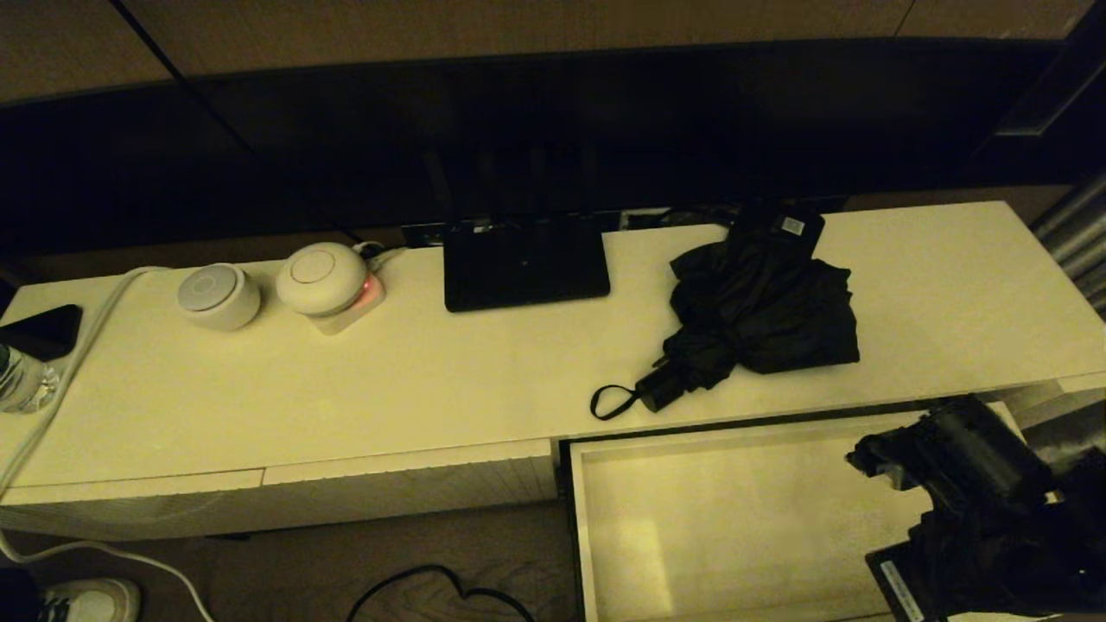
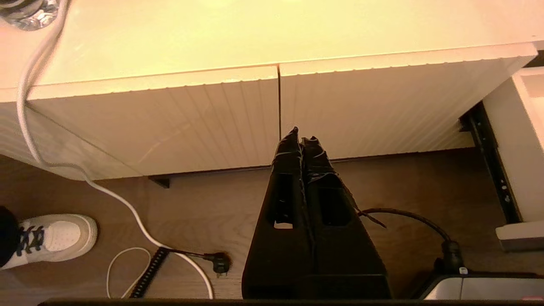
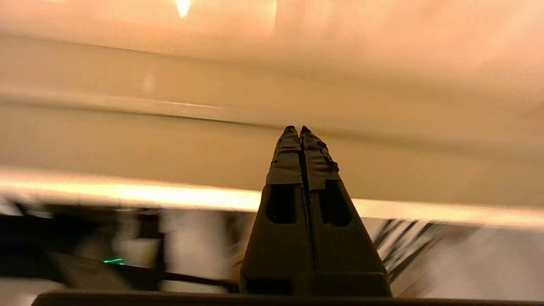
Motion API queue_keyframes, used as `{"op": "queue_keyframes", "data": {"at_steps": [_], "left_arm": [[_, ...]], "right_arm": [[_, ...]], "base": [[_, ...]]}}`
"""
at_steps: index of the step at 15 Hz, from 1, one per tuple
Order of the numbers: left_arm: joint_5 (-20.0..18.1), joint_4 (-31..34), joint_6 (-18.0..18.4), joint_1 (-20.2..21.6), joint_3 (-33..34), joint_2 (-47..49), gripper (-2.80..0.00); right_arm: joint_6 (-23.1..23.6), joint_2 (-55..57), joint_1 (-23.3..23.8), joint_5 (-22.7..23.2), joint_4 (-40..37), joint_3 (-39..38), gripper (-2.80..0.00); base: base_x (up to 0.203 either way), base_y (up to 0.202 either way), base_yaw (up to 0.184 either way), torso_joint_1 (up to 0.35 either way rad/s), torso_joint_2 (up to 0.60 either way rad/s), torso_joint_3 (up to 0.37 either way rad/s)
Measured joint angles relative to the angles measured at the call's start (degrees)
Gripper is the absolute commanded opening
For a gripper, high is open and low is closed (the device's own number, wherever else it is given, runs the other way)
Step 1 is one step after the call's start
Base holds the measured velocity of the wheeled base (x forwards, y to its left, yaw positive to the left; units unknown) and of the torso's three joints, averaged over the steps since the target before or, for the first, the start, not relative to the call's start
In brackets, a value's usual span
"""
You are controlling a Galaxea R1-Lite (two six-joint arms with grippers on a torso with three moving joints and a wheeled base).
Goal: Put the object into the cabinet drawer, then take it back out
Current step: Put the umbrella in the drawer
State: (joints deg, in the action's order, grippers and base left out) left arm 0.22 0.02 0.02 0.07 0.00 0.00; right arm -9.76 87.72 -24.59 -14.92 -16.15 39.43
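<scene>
The black folding umbrella [image 1: 765, 307] lies bunched on the cabinet top at the right. Its short handle [image 1: 661, 389] and thin strap loop [image 1: 609, 402] point toward the front edge. Just below it the wide cream drawer [image 1: 734, 510] stands pulled out, and its pale interior shows nothing inside. My right arm [image 1: 959, 458] hangs over the drawer's right end, apart from the umbrella. In the right wrist view the right gripper [image 3: 298, 129] is shut and holds nothing. My left gripper [image 2: 301, 138] is shut and empty, low in front of the closed ribbed fronts [image 2: 178, 119].
A flat black router [image 1: 525, 259] and a small black box with a white sticker [image 1: 782, 226] sit at the back of the top. Two round white devices [image 1: 321, 278] stand at the left with a phone [image 1: 43, 333]. Cables [image 2: 127, 204] and a shoe [image 2: 51, 238] lie on the floor.
</scene>
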Motion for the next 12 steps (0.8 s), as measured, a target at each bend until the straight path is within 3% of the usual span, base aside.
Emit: {"op": "queue_keyframes", "data": {"at_steps": [3, 7, 9, 12], "left_arm": [[0.02, -0.02, -0.02, 0.00, 0.00, 0.00, -2.80], [0.00, -0.02, -0.02, 0.00, 0.00, 0.00, -2.80], [-0.01, -0.02, 0.00, 0.00, 0.00, 0.00, -2.80], [0.00, -0.02, -0.02, 0.00, 0.00, 0.00, -2.80]], "right_arm": [[17.85, -8.53, 0.36, -0.70, -1.13, 0.31, -2.80], [49.28, -16.48, 1.94, -2.40, 0.55, 0.25, -2.80], [66.39, -18.07, 2.57, -2.50, 5.08, 0.34, -2.80], [89.32, -15.58, 2.62, 0.29, 18.85, 0.67, -2.80]], "base": [[0.000, 0.000, 0.000, 0.000, 0.00, 0.000], [0.000, 0.000, 0.000, 0.000, 0.00, 0.000], [0.000, 0.000, 0.000, 0.000, 0.00, 0.000], [0.000, 0.000, 0.000, 0.000, 0.00, 0.000]]}}
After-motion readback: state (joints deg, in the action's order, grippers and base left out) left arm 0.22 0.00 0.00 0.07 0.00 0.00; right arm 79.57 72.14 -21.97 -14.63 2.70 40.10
